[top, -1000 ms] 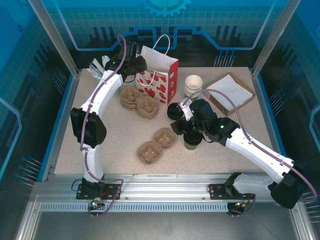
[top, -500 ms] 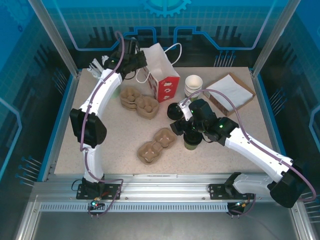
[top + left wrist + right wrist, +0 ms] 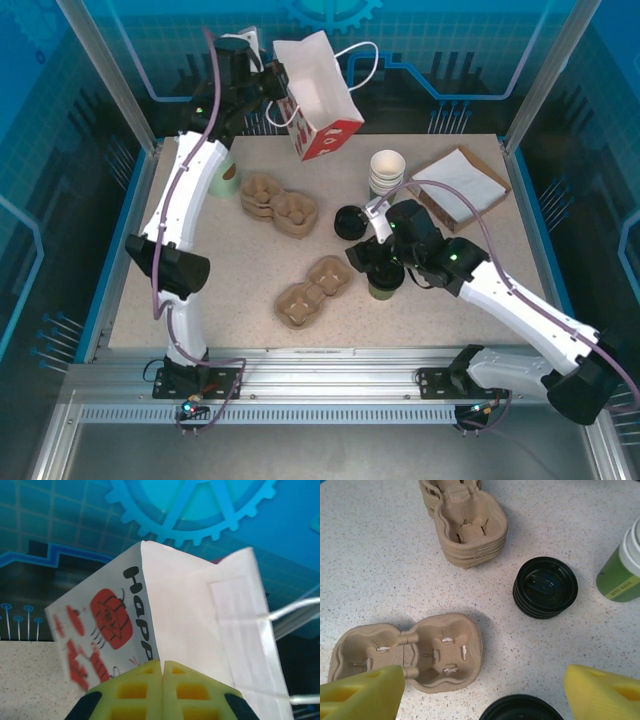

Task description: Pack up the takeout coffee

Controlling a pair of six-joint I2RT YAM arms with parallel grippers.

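Speckled tabletop [image 3: 230, 290], blue-panelled enclosure behind. Nearest us, lower centre of the overhead view: one pulp carrier [image 3: 315, 290], both wells empty. Just right of it stands the takeout coffee [image 3: 384, 285], lid on, on the table, not yet in carrier or bag. Over it the right gripper [image 3: 481, 694] hovers well clear of the lid, fingers spread wide, gripping nothing. Further back: lid stack [image 3: 350, 222], nested carriers [image 3: 280, 203], lidless cups [image 3: 387, 172]. Farthest, upper centre: the left gripper [image 3: 162, 687], pinched tight on the paper bag [image 3: 318, 95], holds it tilted off the table; we can see inside. We judge lidding done, packing all left to do.
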